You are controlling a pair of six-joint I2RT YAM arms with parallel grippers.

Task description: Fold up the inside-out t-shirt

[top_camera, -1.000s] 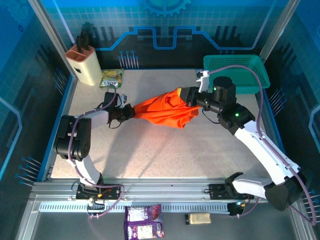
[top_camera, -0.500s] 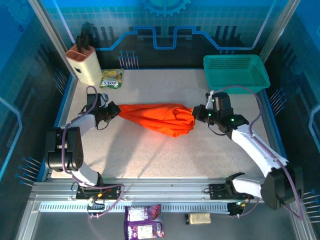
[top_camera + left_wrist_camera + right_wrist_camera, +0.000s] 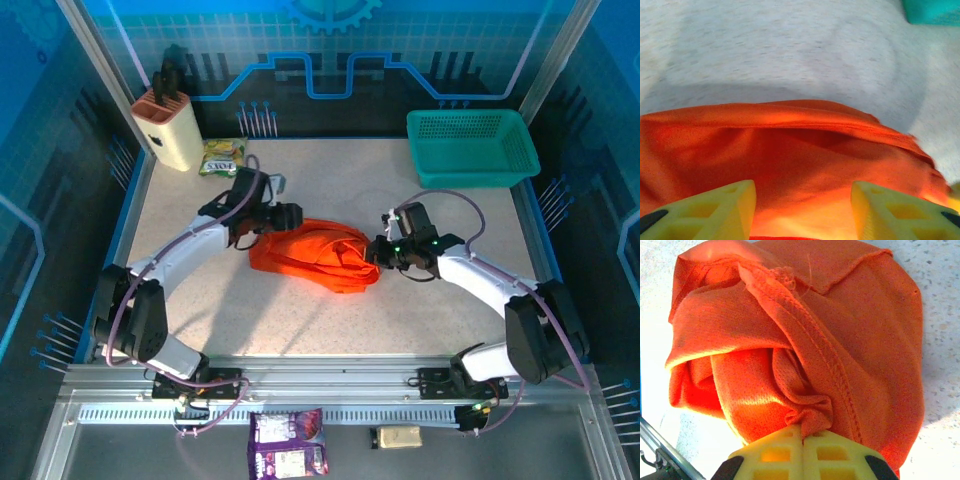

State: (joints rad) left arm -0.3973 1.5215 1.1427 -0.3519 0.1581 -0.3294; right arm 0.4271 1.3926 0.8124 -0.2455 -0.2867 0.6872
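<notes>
Your bright orange cloth t-shirt (image 3: 315,252) lies bunched in a soft, wrinkled heap near the middle of the pale speckled tabletop (image 3: 330,330), between the two arms. From the right wrist you can see that the fabric (image 3: 840,330) is a fine mesh knit. A raised, stitched seam runs down through the folds, and a hemmed edge curves over the top. The cloth rolls into rounded, overlapping pleats that gather to a puckered knot at the bottom.

That knot sits in your right claw (image 3: 378,252). Its yellow latticed plastic fingers (image 3: 782,452) are pressed flat together, with the tuck of cloth pinched at their tips. In the top view this claw meets the heap at its right end.

Your left claw (image 3: 285,215) sits at the heap's upper left edge. From its own wrist, the two yellow fingers (image 3: 725,210) stand wide apart and grip nothing. The shirt spreads smooth and broad beneath and beyond them, with one long fold ridge across it. You cannot tell whether the fingertips touch the fabric.

The teal plastic mesh basket (image 3: 472,140) stands at the far right corner, well apart from the shirt.
</notes>
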